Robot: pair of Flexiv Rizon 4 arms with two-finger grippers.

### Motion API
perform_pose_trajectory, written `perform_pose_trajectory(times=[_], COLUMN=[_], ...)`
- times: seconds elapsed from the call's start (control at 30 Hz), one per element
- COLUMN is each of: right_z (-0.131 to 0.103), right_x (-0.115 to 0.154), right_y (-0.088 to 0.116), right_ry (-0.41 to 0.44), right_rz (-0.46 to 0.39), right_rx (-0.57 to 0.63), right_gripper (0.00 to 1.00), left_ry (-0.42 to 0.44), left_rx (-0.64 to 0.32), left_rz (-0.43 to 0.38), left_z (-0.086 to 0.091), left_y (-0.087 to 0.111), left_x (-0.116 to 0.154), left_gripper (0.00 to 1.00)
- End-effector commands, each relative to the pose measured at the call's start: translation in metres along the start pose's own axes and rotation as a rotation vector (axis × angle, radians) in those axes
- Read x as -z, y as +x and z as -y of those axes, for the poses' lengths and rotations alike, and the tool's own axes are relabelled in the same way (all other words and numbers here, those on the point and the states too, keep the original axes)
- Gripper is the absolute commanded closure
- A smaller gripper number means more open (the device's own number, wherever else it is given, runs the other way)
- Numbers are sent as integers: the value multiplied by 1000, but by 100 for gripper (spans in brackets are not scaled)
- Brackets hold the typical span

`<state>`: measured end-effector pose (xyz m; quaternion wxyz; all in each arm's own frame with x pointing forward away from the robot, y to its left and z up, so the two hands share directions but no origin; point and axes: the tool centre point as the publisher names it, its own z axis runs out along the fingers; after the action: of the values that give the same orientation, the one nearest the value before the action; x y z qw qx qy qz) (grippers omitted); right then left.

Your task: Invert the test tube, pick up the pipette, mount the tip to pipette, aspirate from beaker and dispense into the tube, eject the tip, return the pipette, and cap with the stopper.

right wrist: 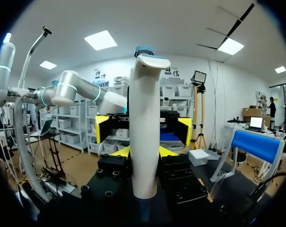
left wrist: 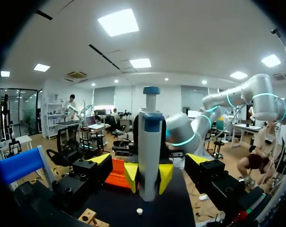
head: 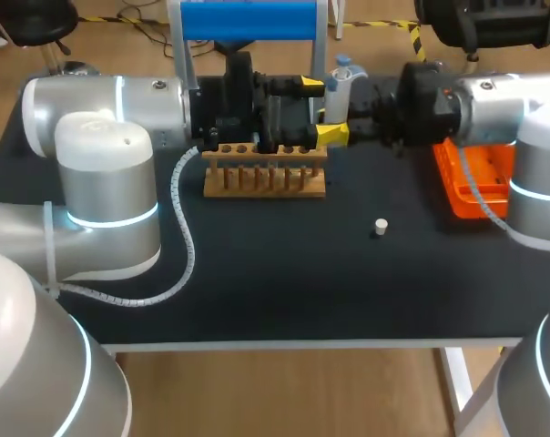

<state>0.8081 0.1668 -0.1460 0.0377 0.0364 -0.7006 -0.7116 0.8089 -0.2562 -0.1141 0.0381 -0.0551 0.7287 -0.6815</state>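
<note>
Both arms meet over the far middle of the bench point(head: 284, 291), just behind the right end of a wooden rack point(head: 264, 173).

(a) Pipette point(head: 340, 80): white body with a blue cap. It is held upright above the bench between the two arms, with its lower end off the surface.

(b) Right gripper point(right wrist: 144, 151): it comes in from the right. Its yellow tips press on the pipette barrel from opposite sides and pinch it.

(c) Left gripper point(left wrist: 148, 159): it comes in from the left and faces the right gripper. Its fingers are spread wide, one on each side of the pipette, with a gap between each yellow tip and the barrel. It holds nothing.

(d) Wooden rack: it has a row of holes along its top board and stands on the bench directly below the left gripper's wrist. From where I stand I cannot tell whether a tube sits in it.

(e) Stopper point(head: 381, 225): a small white plug, alone on the dark surface toward the near side. It is well apart from the rack and from both grippers.

(f) Orange tip box point(head: 475, 182): it sits at the right of the bench, partly under the right arm.

(g) Blue-barred stand point(head: 248, 20): it stands at the far edge, behind the grippers.
</note>
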Motion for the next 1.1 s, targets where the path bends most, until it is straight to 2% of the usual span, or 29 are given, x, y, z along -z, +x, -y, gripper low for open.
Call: perform_pose_trajectory(times=[0.03, 0.37, 0.87, 0.9, 0.93, 1.1], right_z=[3, 11, 11, 10, 11, 11], right_x=[-7, -13, -13, -13, -13, -12], right_y=[2, 1, -1, -1, -1, -2], right_ry=[-2, 0, -16, -16, -21, -24], right_rz=[26, 65, 113, 116, 122, 131], right_rx=[-3, -4, 21, 22, 21, 25], right_gripper=[100, 100, 100, 100, 100, 100], left_ry=[-1, -1, -1, -1, -1, -1], left_rx=[0, 0, 0, 0, 0, 0], left_rz=[3, 3, 3, 3, 3, 3], left_z=[0, 0, 0, 0, 0, 0], left_y=[0, 0, 0, 0, 0, 0], left_x=[-1, -1, -1, -1, -1, -1], left_gripper=[0, 0, 0, 55, 100, 100])
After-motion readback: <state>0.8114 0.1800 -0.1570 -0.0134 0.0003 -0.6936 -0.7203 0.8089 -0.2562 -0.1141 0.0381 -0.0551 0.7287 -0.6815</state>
